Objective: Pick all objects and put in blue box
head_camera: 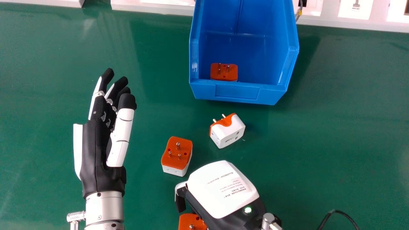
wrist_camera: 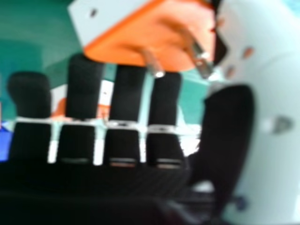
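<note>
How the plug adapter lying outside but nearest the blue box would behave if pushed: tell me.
The white-and-orange plug adapter looks like rigid plastic, so it should keep its shape. Its flat sides make sliding likelier than rolling. The pins jutting from its orange face might snag and swing it round.

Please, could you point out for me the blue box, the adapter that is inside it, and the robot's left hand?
Blue box [head_camera: 236, 92]: head view, on its front wall.
Adapter inside the box [head_camera: 224, 74]: head view, on its orange face.
Left hand [head_camera: 96, 150]: head view, on its black part below the fingers.
</note>
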